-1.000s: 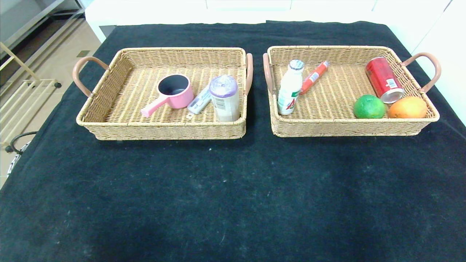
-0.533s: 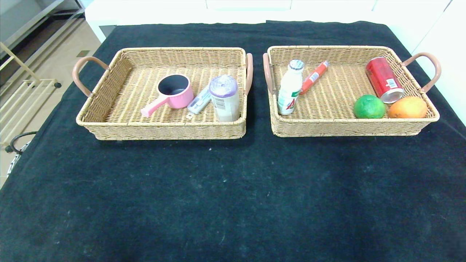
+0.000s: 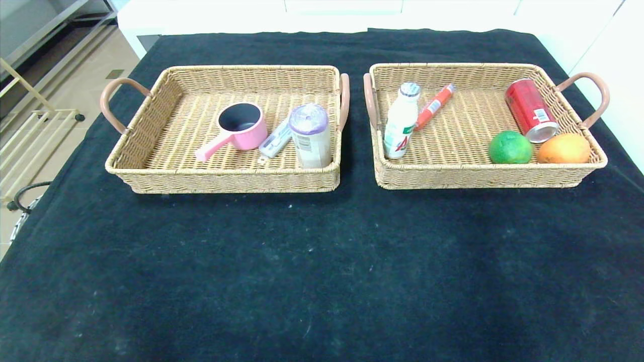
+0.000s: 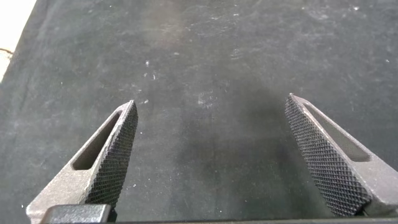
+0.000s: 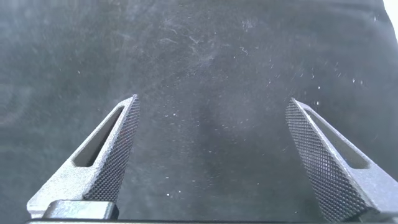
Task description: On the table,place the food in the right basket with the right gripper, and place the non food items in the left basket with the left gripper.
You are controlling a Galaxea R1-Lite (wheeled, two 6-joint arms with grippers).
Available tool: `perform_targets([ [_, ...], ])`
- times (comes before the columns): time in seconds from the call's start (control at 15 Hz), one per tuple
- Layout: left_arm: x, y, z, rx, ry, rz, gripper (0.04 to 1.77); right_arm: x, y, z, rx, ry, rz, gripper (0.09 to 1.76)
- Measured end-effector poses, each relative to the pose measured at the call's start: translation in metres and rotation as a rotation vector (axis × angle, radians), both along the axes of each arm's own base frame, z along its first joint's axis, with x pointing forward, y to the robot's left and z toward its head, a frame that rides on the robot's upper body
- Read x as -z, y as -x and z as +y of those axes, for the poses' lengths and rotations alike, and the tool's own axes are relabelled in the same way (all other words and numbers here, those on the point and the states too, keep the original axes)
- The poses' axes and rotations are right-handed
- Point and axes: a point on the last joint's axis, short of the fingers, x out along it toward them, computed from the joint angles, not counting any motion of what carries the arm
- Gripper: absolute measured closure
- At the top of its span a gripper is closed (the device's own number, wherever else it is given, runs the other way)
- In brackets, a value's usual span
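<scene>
The left basket (image 3: 151, 146) holds a pink saucepan (image 3: 240, 128), a small grey tube (image 3: 275, 142) and a purple-lidded jar (image 3: 310, 134). In the right basket (image 3: 468, 173) are a white drink bottle (image 3: 401, 122), a red sausage stick (image 3: 433, 106), a red can (image 3: 531, 110) lying on its side, a green lime (image 3: 510, 147) and an orange (image 3: 563, 148). Neither arm shows in the head view. My left gripper (image 4: 211, 106) is open over bare black cloth, and my right gripper (image 5: 212, 104) is open over bare black cloth too. Nothing is between either pair of fingers.
A black cloth (image 3: 322, 261) covers the table. A white counter (image 3: 322, 15) runs behind the table's far edge. Floor and a metal rack (image 3: 30, 136) lie beyond the left edge.
</scene>
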Motion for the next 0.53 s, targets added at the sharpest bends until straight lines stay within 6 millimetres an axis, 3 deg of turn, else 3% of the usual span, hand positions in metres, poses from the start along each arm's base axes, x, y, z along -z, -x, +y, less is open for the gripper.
perform_targets([
  [0.53,-0.0005,0.0001,0.0003,-0.010,0.055,-0.005,0.09,0.0001,0.0000,0.0000,0.001,-0.006,0.001,0.14],
])
